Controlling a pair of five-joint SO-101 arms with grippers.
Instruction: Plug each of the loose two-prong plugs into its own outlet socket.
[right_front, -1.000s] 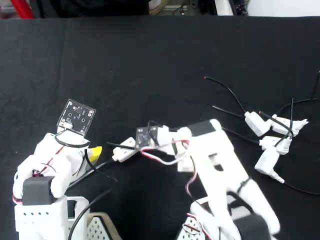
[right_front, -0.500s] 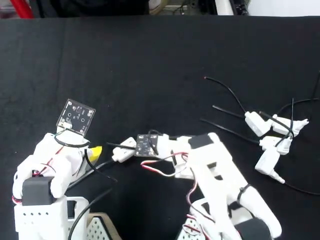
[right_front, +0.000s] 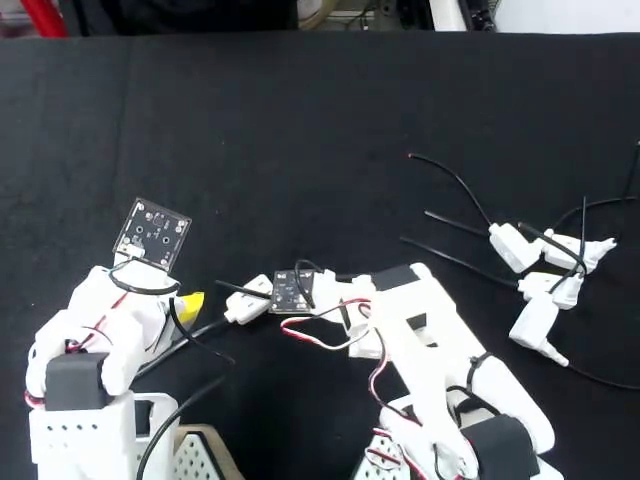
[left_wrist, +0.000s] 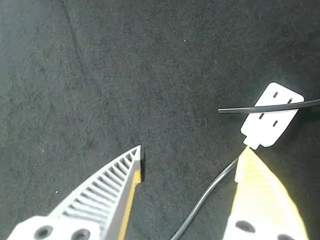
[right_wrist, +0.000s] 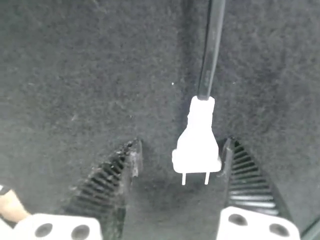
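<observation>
In the right wrist view the right claw is spread wide and grips nothing. A loose two-prong plug lies flat on the black surface between its fingers, just beside one finger and well off the other. The prongs point back toward the claw, and the black cable runs straight out ahead. I judge this to be the pick-up step. Next I'd need to close squarely on the plug's body, and since the prongs face the claw, the plug will want turning before it can meet a socket. In the left wrist view the left claw is also wide open and empty. A white outlet socket lies just beyond the tip of its yellow finger, seemingly touching it, with a thin black lead across its face. In the high view a tangle of other white plugs lies well out past the outer side of the right arm.
</observation>
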